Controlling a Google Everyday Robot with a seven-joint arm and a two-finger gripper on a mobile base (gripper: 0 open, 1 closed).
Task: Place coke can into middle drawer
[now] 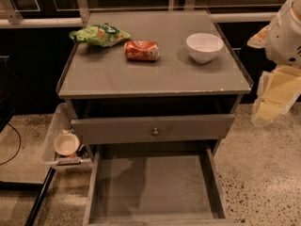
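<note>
The coke can (141,50) lies on its side on the grey cabinet top (155,74), between a green chip bag and a white bowl. The middle drawer (155,185) is pulled out wide at the bottom of the view, with a bare grey floor and nothing in it. My gripper (275,98), pale yellow under a white arm, hangs at the right edge of the view. It is off the cabinet's right side, level with the top's front edge, well apart from the can, and holds nothing that I can see.
A green crinkled chip bag (99,35) lies at the top's back left. A white bowl (204,46) stands right of the can. A grey drawer front with a round knob (155,131) sits above the open drawer. A clear bin with a small bowl (66,144) stands on the floor at the left.
</note>
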